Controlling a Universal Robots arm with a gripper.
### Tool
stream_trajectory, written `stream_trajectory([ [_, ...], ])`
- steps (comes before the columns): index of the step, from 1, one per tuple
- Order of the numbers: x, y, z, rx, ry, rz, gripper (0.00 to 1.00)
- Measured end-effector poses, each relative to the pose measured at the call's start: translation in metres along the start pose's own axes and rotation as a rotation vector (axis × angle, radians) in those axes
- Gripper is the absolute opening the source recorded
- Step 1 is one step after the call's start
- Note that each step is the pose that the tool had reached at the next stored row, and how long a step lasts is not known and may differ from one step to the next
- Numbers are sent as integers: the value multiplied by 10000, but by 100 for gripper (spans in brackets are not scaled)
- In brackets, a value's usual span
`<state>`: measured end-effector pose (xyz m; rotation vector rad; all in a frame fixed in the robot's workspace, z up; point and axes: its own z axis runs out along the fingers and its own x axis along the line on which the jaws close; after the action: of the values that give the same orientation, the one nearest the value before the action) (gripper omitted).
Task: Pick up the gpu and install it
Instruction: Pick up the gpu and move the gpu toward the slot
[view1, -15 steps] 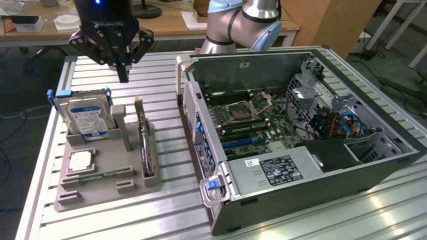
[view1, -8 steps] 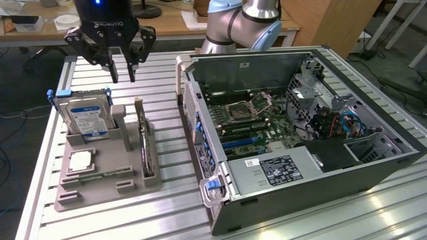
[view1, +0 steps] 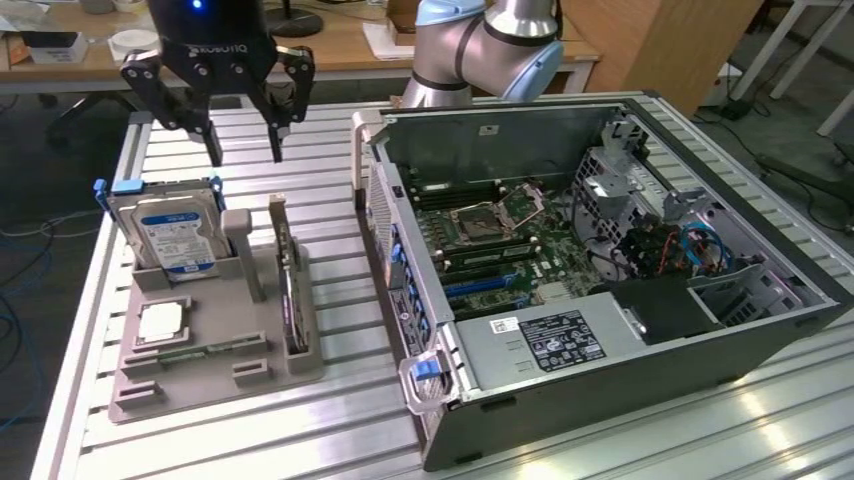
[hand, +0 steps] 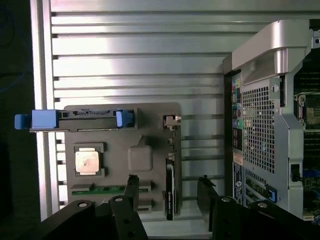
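Since the claw (view1: 246, 158) hangs released, its two fingers spread with nothing between them, we count the gpu (view1: 291, 290) as not yet picked up. Reading the exterior view as a dial centred on the grey holder tray (view1: 200, 375), the gpu stands on edge in a slot at three o'clock. The hard drive (view1: 171, 235) stands upright at eleven, and the claw hovers above at twelve. The open computer case (view1: 601, 340) lies further out at three o'clock, just beside the tray, on the slatted table (view1: 334, 440). In the wrist view the gpu (hand: 170, 185) shows edge-on, a thin dark strip running between the spread fingers (hand: 131, 192), so the claw seems roughly lined up over it.

We judge the narrow target to be the main hazard. If the claw is slightly skewed or off to one side, a finger could land on the gpu's upper edge or on the tray's upright post beside it. A pinch taken far from the middle could let the gpu tilt and bind in its slot as it is lifted. The hard drive stands near enough that a wide approach might clip it.
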<state>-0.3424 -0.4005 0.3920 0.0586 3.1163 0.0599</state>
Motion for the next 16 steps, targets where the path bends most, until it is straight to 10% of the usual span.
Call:
stream_trajectory([
  [16,-4,-125,37,-13,54,-729,59],
])
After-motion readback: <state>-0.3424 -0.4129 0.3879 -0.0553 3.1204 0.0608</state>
